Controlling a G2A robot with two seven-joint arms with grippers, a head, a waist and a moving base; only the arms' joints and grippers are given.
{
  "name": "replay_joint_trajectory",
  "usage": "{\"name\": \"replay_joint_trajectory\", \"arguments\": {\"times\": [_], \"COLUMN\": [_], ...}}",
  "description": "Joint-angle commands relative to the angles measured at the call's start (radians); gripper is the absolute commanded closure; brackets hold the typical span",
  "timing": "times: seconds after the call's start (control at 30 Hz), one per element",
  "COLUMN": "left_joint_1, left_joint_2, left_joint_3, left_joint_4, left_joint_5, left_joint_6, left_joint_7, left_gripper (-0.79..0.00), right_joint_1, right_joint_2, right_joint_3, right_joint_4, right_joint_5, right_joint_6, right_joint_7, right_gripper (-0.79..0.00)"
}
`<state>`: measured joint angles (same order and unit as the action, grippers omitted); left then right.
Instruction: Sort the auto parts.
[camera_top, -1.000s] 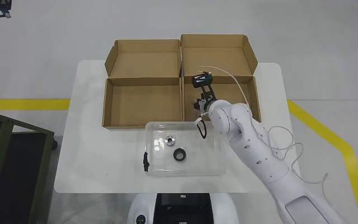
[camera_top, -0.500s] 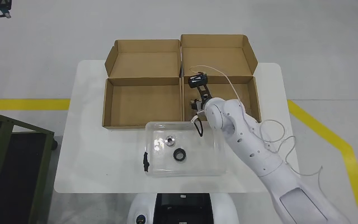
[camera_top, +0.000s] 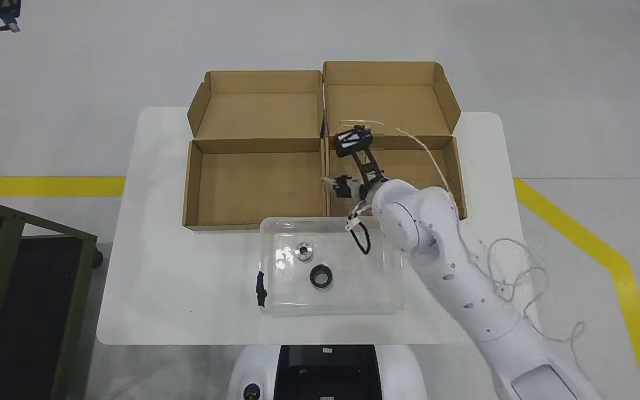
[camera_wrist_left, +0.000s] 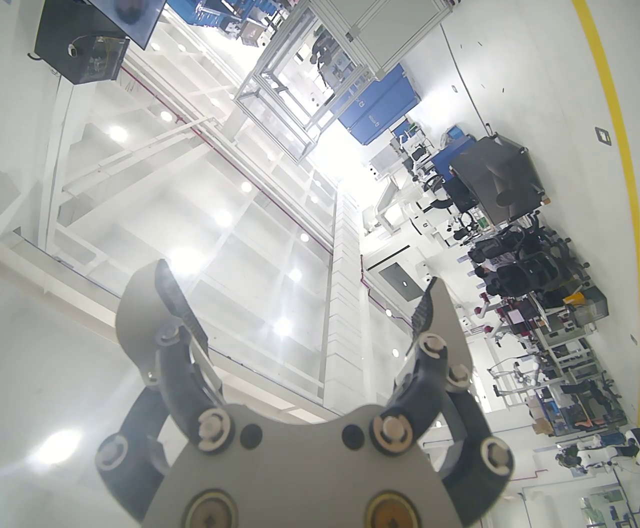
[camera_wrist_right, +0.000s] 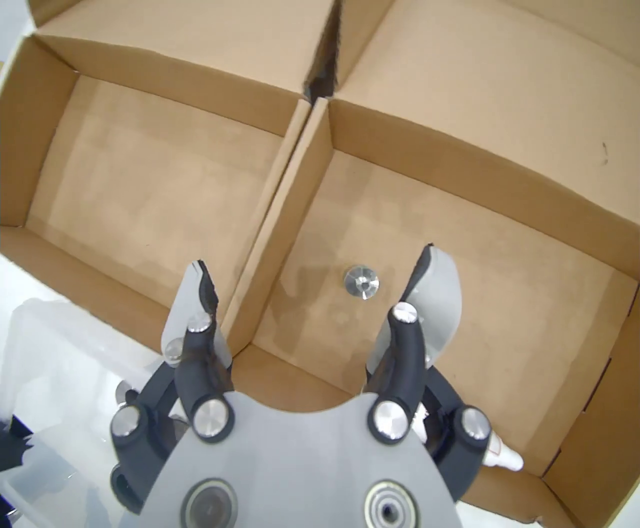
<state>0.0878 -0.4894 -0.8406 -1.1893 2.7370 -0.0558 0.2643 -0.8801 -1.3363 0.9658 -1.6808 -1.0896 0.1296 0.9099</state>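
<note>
My right gripper hangs open and holds nothing, above the front part of the two cardboard boxes. It straddles the divider between them. A small silver round part lies on the floor of the right box, below and between the fingers. The left box shows a bare floor. In the clear plastic bin at the table's front lie a silver part and a black ring. My left gripper is open, holds nothing, and points up at the hall ceiling.
Both boxes have their lids folded back toward the table's far edge. The clear bin's wall stands right in front of the boxes' near walls. A thin white cable loops over the right box.
The right gripper has shifted a little to the left, from over the right box toward the divider. The parts in the clear bin have not moved.
</note>
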Motion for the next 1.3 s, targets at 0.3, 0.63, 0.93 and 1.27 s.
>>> {"name": "replay_joint_trajectory", "arguments": {"times": [0.3,0.63,0.93,1.27], "left_joint_1": [0.0,0.0,0.0,0.0], "left_joint_2": [0.0,0.0,0.0,0.0], "left_joint_3": [0.0,0.0,0.0,0.0], "left_joint_4": [0.0,0.0,0.0,0.0], "left_joint_5": [0.0,0.0,0.0,0.0], "left_joint_6": [0.0,0.0,0.0,0.0], "left_joint_7": [0.0,0.0,0.0,0.0], "left_gripper": [-0.785,-0.785,-0.785,-0.785], "right_joint_1": [-0.231,-0.355,-0.378,-0.378], "right_joint_2": [0.048,0.089,0.106,0.106], "right_joint_3": [0.129,0.199,0.206,0.206], "right_joint_4": [-0.208,-0.25,-0.256,-0.256], "right_joint_5": [0.077,0.098,0.065,0.065], "right_joint_6": [-0.36,-0.773,-0.857,-0.857], "right_joint_7": [-0.127,-0.22,-0.195,-0.195], "right_gripper": [-0.785,-0.785,-0.785,-0.785]}}
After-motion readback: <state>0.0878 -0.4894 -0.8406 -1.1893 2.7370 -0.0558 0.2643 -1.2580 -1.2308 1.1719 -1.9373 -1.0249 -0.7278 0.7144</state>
